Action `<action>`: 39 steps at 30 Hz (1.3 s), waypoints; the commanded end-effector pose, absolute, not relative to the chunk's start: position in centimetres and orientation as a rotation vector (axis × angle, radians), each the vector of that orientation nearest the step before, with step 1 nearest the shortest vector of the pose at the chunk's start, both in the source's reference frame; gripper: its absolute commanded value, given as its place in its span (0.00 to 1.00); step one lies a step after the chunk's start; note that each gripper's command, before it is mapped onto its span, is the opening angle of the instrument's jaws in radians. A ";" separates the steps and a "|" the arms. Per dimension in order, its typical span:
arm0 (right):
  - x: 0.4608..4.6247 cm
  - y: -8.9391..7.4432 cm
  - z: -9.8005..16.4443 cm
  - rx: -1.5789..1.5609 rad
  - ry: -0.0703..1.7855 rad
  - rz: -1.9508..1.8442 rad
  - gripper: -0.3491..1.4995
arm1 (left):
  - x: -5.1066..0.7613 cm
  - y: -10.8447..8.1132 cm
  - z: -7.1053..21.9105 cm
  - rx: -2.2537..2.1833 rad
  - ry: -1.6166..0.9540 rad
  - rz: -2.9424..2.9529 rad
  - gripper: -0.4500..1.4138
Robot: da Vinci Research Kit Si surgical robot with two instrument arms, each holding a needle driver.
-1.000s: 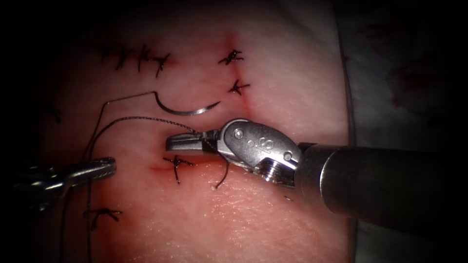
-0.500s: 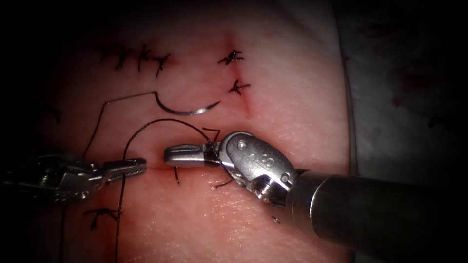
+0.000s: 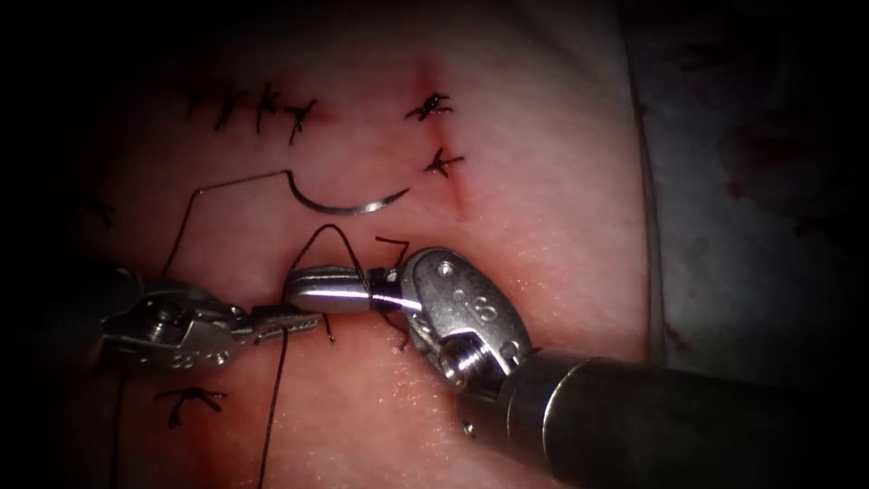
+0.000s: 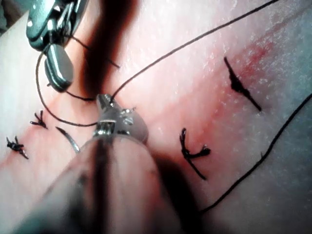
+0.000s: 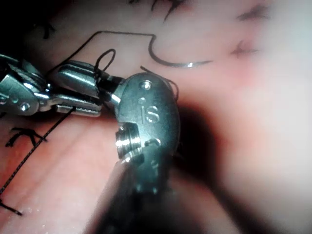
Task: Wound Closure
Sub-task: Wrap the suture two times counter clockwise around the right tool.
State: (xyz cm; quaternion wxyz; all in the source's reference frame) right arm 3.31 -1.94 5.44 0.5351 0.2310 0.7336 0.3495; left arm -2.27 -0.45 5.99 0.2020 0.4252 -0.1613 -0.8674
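Pink tissue (image 3: 507, 226) is seen with the needle (image 3: 348, 202) lying loose on it, above the right tool (image 3: 330, 292), held by neither. Thread (image 3: 330, 240) is looped over that tool's pressed-together jaws. The left tool (image 3: 285, 323) is pinched on thread. Two knots (image 4: 192, 152) beside it are caught by the left wrist view.

A surgical practice bench, by the look of it. A pale pink slab of pork tissue (image 3: 507, 217) lies on white stained cloth (image 3: 751, 181). Short black knotted stitches (image 3: 434, 107) dot the tissue beside a thin curved steel needle (image 3: 348, 204).
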 end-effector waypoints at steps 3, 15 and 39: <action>3.47 -1.9 5.5 0.535 1.757 0.843 0.00 | -2.35 -0.5 5.9 1.201 -0.450 -2.418 0.00; 3.76 -1.9 5.6 0.562 1.749 0.898 0.32 | -2.50 -0.6 5.5 1.187 -0.472 -2.356 0.00; 3.63 -2.0 5.8 0.453 1.562 0.982 0.78 | -2.66 -0.7 5.0 1.211 -0.478 -2.298 0.00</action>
